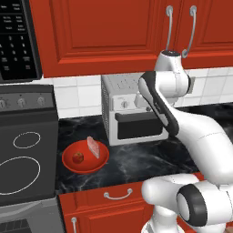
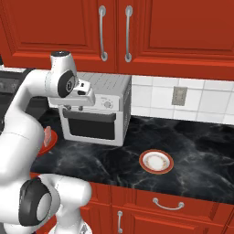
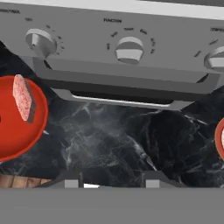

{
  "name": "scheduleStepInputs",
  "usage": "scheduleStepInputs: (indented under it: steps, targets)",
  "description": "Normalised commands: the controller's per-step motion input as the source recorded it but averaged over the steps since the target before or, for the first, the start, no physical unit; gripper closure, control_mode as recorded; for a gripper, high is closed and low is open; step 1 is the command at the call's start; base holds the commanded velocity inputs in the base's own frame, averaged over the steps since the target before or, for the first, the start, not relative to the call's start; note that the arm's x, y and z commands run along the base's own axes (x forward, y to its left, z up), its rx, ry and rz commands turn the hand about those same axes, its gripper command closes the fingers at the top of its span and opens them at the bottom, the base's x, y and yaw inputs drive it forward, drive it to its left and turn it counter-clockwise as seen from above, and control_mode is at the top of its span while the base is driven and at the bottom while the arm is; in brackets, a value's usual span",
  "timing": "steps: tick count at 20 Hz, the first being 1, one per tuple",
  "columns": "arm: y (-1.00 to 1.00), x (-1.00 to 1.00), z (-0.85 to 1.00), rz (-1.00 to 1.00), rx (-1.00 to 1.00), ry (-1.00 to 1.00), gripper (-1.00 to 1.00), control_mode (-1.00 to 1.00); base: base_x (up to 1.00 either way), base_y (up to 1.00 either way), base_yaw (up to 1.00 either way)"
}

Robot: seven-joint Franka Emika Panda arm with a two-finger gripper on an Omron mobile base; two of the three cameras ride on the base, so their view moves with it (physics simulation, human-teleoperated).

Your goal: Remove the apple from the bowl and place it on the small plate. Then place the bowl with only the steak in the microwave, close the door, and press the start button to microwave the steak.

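Note:
The red bowl [image 1: 85, 158] sits on the black counter next to the stove, holding the apple [image 1: 78, 158] and the steak [image 1: 93, 147], which leans on its edge. The small plate [image 2: 156, 162] lies further right on the counter with nothing on it. My gripper [image 3: 112, 181] hovers above the counter in front of the toaster oven, between bowl [image 3: 17, 127] and small plate [image 3: 220, 138]. Its fingertips [image 3: 72, 180] stand apart with nothing between them. The microwave [image 1: 17, 41] hangs at upper left showing its keypad; its door is out of view.
A silver toaster oven [image 2: 97, 109] with knobs stands against the tiled wall right behind my hand. The stove top [image 1: 25, 159] lies left of the bowl. Red cabinets hang above, and drawers run along the counter's front edge.

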Motion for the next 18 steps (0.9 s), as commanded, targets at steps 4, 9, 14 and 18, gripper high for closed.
scheduleStepInputs:
  steps: [4, 9, 14, 18]
  targets:
    - [0.13, -0.31, -0.06, 0.00, 0.00, 0.00, -1.00, -1.00, 0.00, 0.00, 0.00]
    - [0.86, -0.59, -0.30, 0.05, -0.06, 0.00, -1.00, -1.00, 0.00, 0.00, 0.00]
    - [1.00, -0.28, -0.39, 0.00, -0.20, 0.13, -1.00, -1.00, 0.00, 0.00, 0.00]
    - [1.00, 0.00, -0.50, 0.00, -0.12, 0.20, -1.00, -1.00, 0.00, 0.00, 0.00]
